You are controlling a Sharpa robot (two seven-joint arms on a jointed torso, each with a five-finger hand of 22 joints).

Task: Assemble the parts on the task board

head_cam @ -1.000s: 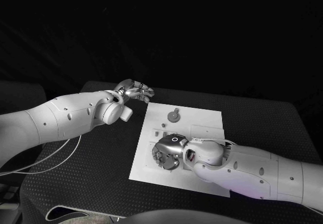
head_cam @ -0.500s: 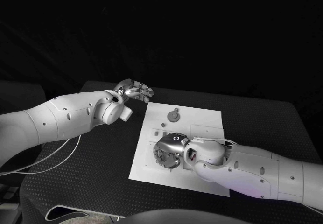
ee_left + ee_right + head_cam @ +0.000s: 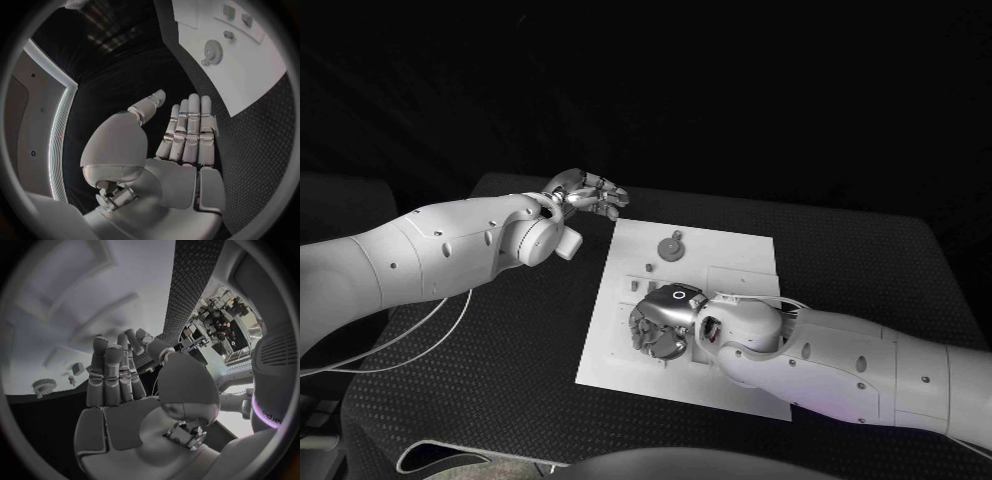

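Hovering over your flat white rectangular task board, right hand fingers curled, holding nothing, left hand likewise empty, beyond the board's corner, small round grey gear part between them.

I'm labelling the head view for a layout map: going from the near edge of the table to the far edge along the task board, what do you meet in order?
Right hand over the task board's near half → round gear-like part on its far half → left hand beyond the board's far left corner.
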